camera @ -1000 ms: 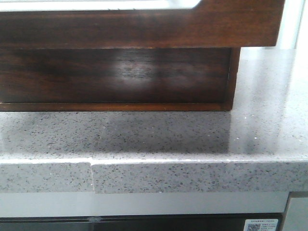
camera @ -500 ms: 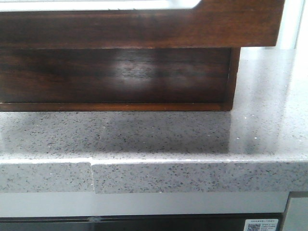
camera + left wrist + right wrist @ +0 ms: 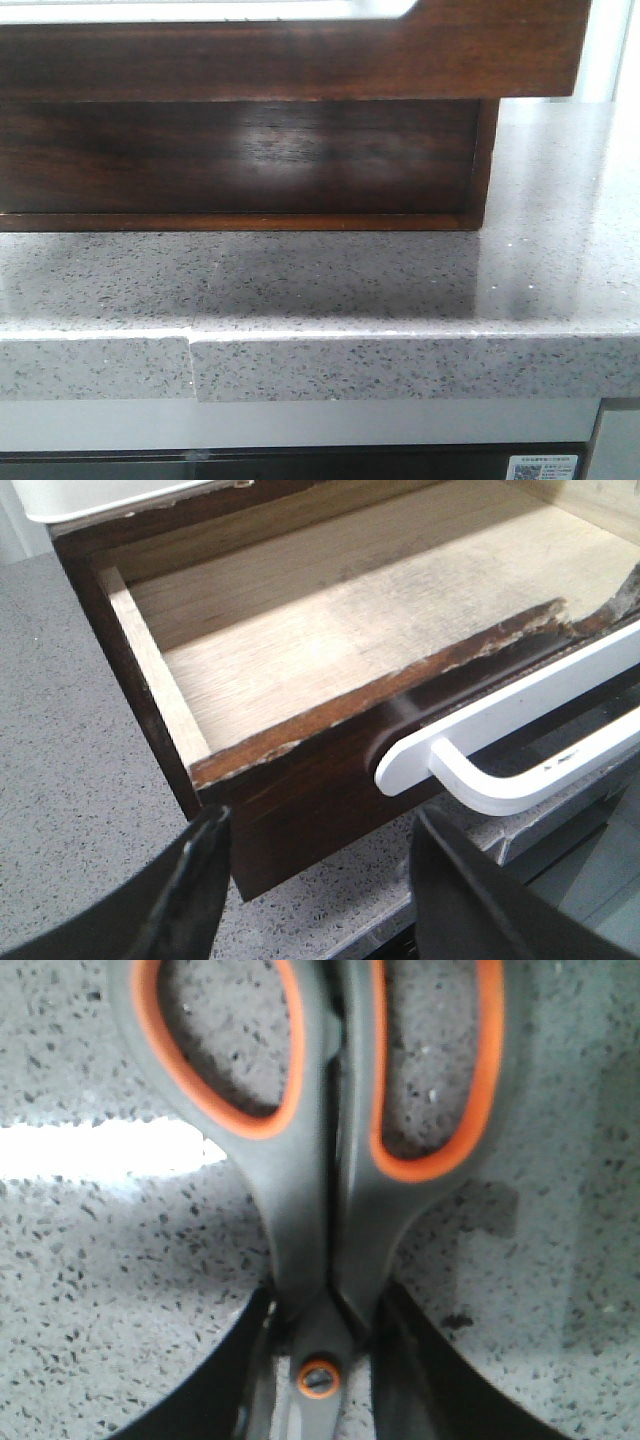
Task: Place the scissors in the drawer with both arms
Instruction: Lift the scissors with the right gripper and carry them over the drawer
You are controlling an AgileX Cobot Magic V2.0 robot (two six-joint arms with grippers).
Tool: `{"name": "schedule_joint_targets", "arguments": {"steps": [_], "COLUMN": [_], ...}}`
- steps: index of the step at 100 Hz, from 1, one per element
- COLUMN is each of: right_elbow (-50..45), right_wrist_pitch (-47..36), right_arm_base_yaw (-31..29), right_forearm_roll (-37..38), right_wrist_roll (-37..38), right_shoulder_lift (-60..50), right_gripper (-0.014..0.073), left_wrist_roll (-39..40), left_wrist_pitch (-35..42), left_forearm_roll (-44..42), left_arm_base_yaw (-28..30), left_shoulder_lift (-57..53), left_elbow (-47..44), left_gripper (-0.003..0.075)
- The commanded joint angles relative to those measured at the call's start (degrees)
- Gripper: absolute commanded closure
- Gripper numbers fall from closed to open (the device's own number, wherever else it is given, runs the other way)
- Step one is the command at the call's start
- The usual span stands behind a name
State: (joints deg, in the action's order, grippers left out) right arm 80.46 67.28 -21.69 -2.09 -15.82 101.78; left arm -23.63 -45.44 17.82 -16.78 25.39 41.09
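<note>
The drawer is dark reddish-brown glossy wood and stands pulled out over the grey counter, across the top of the front view. In the left wrist view it is open, with a pale bare inside and nothing in it. My left gripper is open and empty, just in front of the drawer's front corner. The scissors have grey handles lined with orange. My right gripper is shut on them at the pivot screw, above the speckled counter. Neither gripper shows in the front view.
The dark wooden cabinet body sits on the speckled grey counter under the drawer. A white bar handle runs across the drawer's front. The counter's front edge has a seam at the left.
</note>
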Motion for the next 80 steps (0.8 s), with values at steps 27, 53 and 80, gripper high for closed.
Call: {"name": "schedule_joint_targets", "arguments": {"steps": [27, 53, 80], "right_elbow": [1.68, 2.93, 10.21], "right_wrist_pitch": [0.83, 0.16, 0.40], "right_arm_base_yaw": [-0.26, -0.15, 6.82], "right_forearm_roll": [0.50, -1.45, -4.42], "right_wrist_roll": [-0.64, -0.93, -3.59], "right_shoulder_lift": [-3.15, -10.93, -23.57], "right_gripper": [0.0554, 0.0554, 0.0554], "left_wrist_roll": [0.58, 0.58, 0.58], "left_wrist_pitch": [4.26, 4.26, 4.26], "left_forearm_roll": [1.03, 1.03, 1.03], "left_arm_base_yaw": [-0.46, -0.46, -0.46], "left_shoulder_lift": [0.92, 0.92, 0.92], "left_elbow": [1.96, 1.96, 1.96], "left_gripper": [0.0353, 0.0353, 0.0353]}}
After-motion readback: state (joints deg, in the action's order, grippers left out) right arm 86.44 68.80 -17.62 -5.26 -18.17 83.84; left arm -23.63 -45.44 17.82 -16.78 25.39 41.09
